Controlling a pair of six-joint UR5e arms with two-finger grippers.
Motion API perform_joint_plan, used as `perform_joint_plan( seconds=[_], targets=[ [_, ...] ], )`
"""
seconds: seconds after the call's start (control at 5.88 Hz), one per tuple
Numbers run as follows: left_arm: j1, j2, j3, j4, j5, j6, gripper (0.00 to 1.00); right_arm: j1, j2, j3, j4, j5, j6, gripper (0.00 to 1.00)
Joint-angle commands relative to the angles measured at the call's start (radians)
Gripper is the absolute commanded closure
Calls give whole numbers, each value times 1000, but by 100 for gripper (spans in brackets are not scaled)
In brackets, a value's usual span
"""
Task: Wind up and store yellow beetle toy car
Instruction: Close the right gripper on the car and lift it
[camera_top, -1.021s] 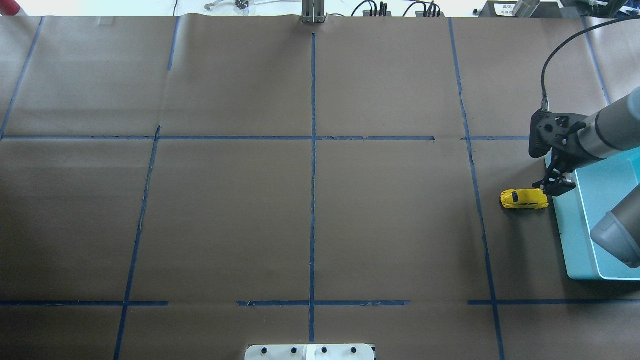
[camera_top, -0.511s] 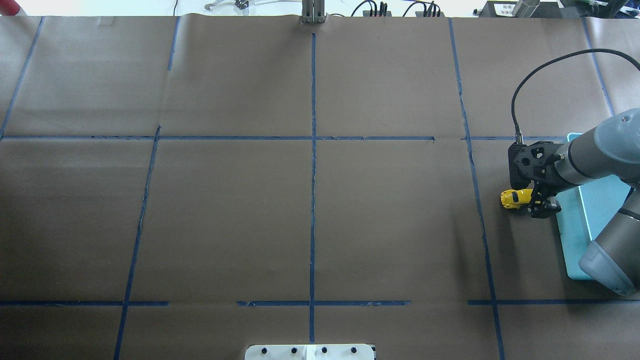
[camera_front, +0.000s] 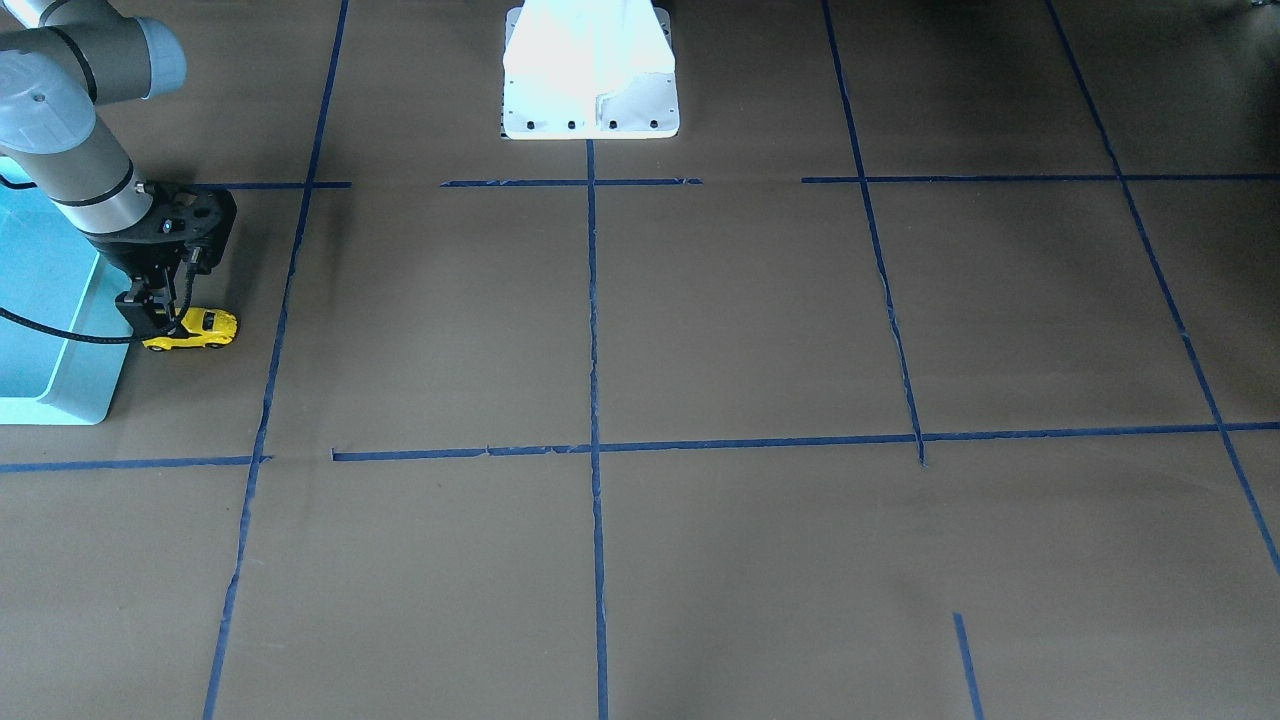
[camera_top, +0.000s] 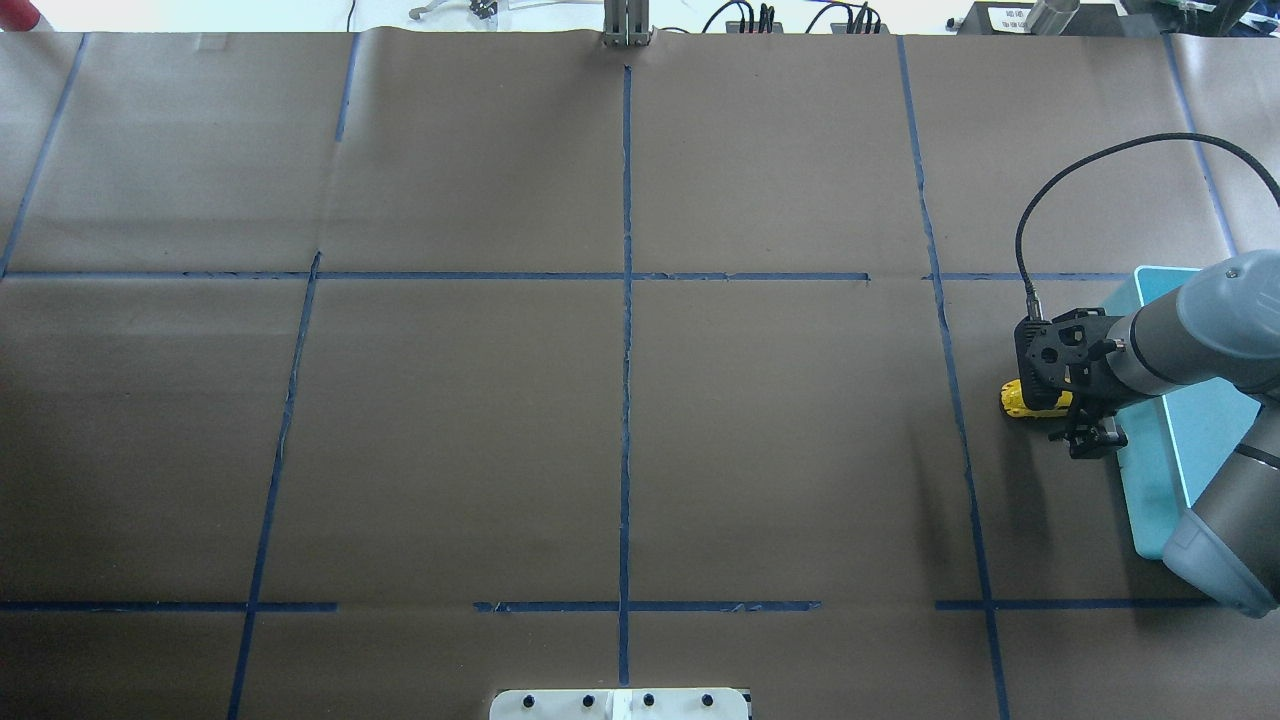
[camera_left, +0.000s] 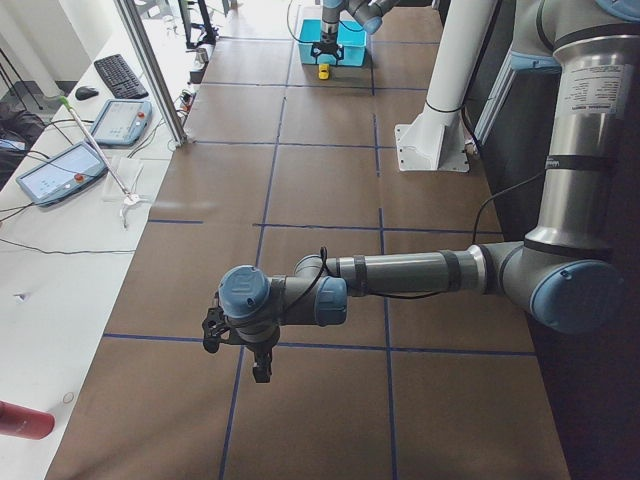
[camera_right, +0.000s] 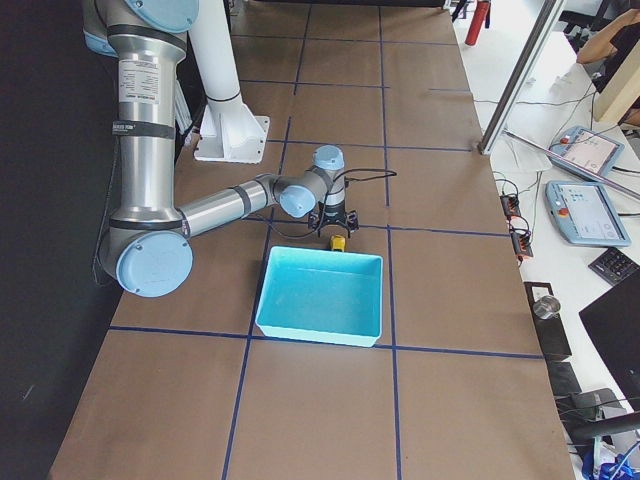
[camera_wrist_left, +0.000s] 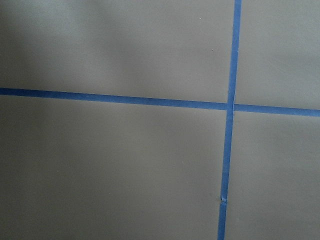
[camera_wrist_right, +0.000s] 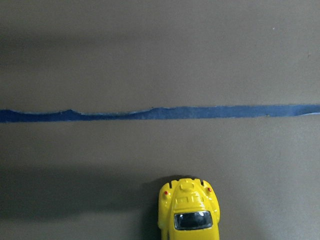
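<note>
The yellow beetle toy car (camera_top: 1022, 398) stands on the brown paper just left of the teal bin (camera_top: 1158, 480). It also shows in the front-facing view (camera_front: 200, 328) and at the bottom of the right wrist view (camera_wrist_right: 189, 210). My right gripper (camera_top: 1076, 415) is low over the car's front half, with its fingers on either side of it and apparently open. The car's front is hidden under the wrist. My left gripper (camera_left: 256, 352) shows only in the exterior left view, held above the table far from the car. I cannot tell whether it is open or shut.
The teal bin (camera_right: 320, 325) is open-topped and holds nothing that I can see. Blue tape lines (camera_top: 626, 300) cross the paper. The white robot base (camera_front: 590, 70) stands at the table's edge. The right arm's black cable (camera_top: 1060, 190) loops above the wrist.
My right gripper has moved from beside the bin's edge leftward and down over the car's front. The car has stayed in place.
</note>
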Motion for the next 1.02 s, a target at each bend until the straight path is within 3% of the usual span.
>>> perform_joint_plan(
  seconds=[0.0, 0.68, 0.85],
  targets=[
    [0, -6, 1, 3, 0, 0, 0, -8, 0, -13, -1, -21, -1, 0],
    [0, -7, 0, 6, 0, 0, 0, -14, 13, -57, 2, -18, -6, 0],
    [0, -7, 0, 7, 0, 1, 0, -17, 17, -72, 2, -17, -8, 8]
  ],
)
